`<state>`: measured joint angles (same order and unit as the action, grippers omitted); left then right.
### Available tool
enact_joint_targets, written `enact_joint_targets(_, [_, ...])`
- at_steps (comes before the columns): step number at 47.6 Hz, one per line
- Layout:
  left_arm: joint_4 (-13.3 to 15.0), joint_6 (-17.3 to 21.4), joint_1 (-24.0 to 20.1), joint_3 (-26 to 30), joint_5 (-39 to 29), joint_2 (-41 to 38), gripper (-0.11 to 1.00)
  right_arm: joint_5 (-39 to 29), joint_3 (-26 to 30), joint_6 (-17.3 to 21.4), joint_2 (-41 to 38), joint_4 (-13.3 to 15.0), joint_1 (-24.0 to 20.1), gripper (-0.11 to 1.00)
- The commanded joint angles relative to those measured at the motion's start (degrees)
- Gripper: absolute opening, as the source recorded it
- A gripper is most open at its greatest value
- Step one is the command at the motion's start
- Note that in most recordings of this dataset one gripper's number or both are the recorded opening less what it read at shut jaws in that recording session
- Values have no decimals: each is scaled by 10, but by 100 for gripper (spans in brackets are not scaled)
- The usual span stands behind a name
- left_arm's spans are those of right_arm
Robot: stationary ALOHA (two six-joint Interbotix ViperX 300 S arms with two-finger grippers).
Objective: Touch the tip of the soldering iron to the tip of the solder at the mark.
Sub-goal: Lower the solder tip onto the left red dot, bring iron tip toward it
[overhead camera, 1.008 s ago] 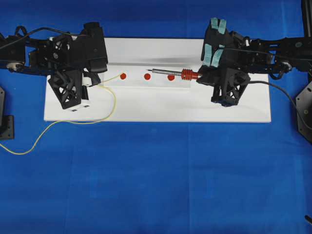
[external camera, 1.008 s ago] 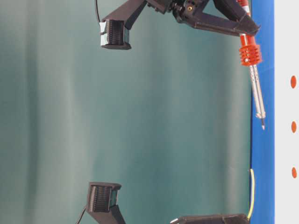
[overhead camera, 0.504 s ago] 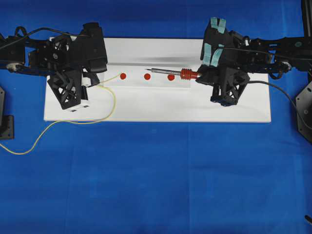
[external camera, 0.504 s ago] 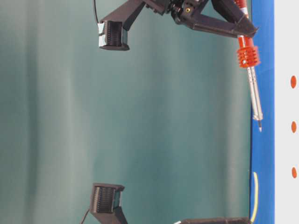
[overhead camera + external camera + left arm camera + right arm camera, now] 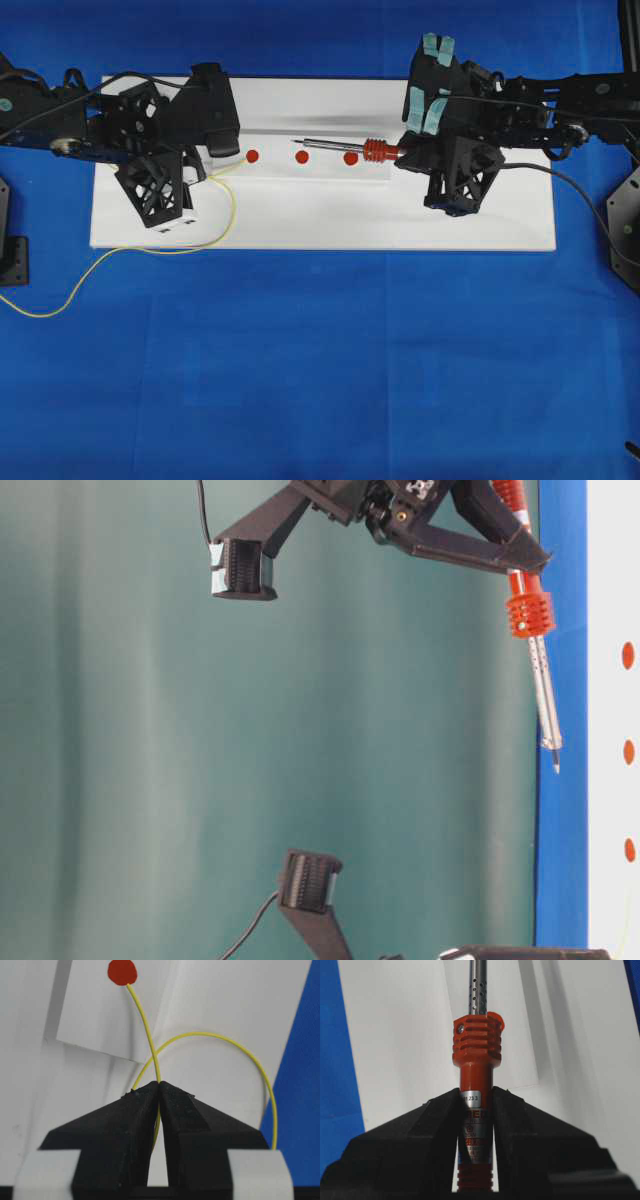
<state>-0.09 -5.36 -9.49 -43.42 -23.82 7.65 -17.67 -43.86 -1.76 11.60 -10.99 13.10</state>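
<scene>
Now solder pinched in left claw; soldering iron clamped in right claw.

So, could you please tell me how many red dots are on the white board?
3, in a row: the left dot at the solder tip, the middle dot, and the right dot beside the iron.

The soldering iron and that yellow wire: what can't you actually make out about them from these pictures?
- Soldering iron: in the right wrist view its tip is cut off by the top edge.
- Solder: in the table-level view it is too faint to trace.
- Solder tip at the red mark: no view shows whether it touches the sheet or hovers.
- Left gripper: in the overhead view the arm's body hides its fingertips.
</scene>
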Motion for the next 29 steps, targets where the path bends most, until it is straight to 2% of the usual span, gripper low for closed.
enact_joint_targets(1, [-1, 1, -6, 11, 10, 0, 3, 2, 16, -1, 4, 1, -1, 6])
enact_joint_targets(29, [-1, -2, -11, 14, 11, -13, 3, 2, 25, -2, -4, 1, -4, 6])
